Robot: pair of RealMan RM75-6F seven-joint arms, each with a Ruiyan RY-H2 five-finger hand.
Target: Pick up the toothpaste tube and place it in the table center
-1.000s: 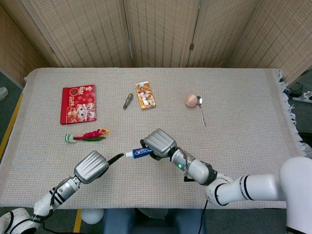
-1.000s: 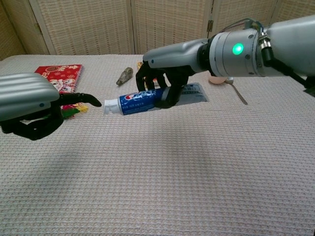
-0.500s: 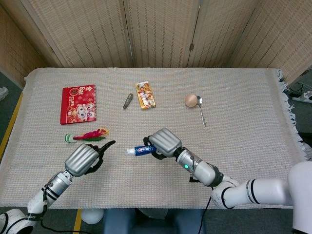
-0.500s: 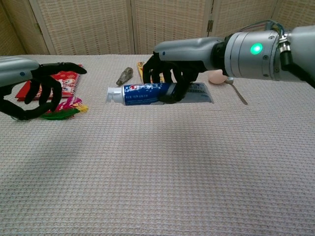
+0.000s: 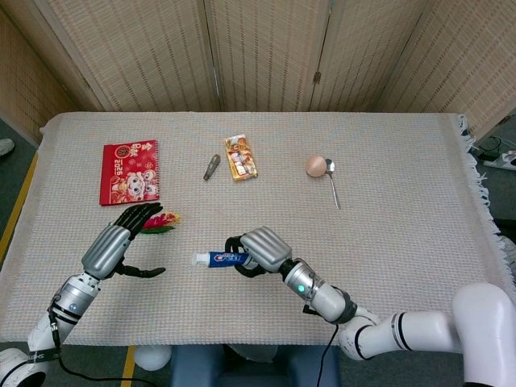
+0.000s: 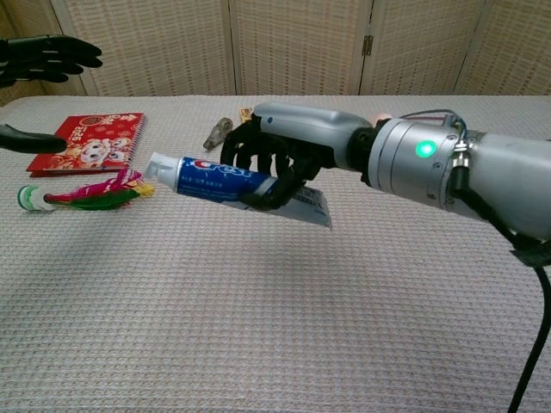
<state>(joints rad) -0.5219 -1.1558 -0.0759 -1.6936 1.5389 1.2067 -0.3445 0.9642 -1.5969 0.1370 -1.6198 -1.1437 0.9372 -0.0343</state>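
Gripping the toothpaste tube (image 5: 218, 259) in our right hand (image 5: 260, 251) above the table (image 5: 403, 226), left hand (image 5: 117, 246) spread, holding nothing, beside it

We see the booklet (image 5: 130, 172) at ten o'clock on the worktop (image 5: 403, 242), the snack packet (image 5: 241, 156) at twelve, egg (image 5: 315, 166) touching spoon (image 5: 333, 181) at one.

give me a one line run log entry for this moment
right hand: holds toothpaste tube off the table, cap toward robot's left | left hand: open, holds nothing | placement: not yet done
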